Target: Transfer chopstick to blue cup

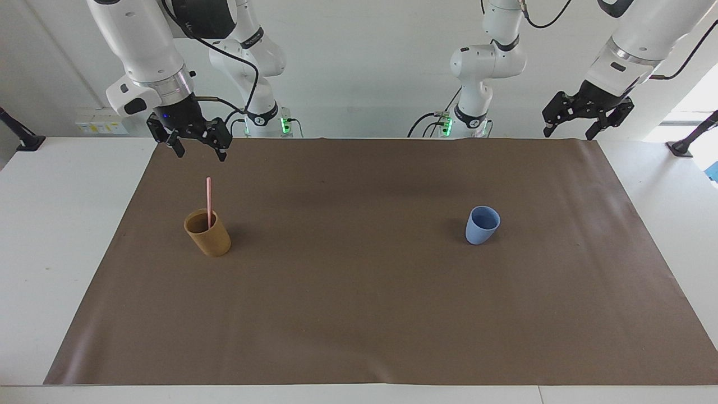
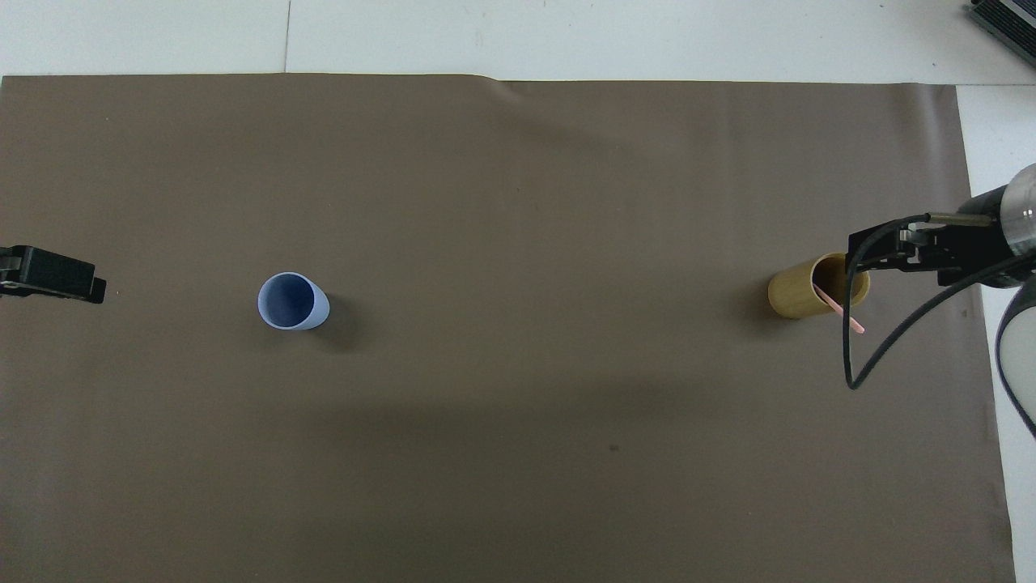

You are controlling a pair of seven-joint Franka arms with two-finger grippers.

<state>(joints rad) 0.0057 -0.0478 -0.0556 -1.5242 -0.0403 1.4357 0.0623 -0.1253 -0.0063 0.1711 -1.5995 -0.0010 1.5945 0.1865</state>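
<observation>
The pale-pink chopstick (image 1: 209, 201) (image 2: 843, 312) stands leaning in a tan-brown cup (image 1: 208, 234) (image 2: 803, 296) at the right arm's end of the mat. Its upper half sticks out over the rim. My right gripper (image 1: 200, 152) (image 2: 872, 253) hangs open in the air above the chopstick's top, apart from it, with nothing between its fingers. The blue cup (image 1: 482, 225) (image 2: 292, 301) stands upright and empty toward the left arm's end. My left gripper (image 1: 569, 133) (image 2: 55, 276) waits open, raised over the mat's edge at that end.
A brown mat (image 1: 359, 314) (image 2: 518, 453) covers most of the white table (image 1: 50, 235). The two cups stand far apart with bare mat between them. Arm bases and cables stand at the robots' edge.
</observation>
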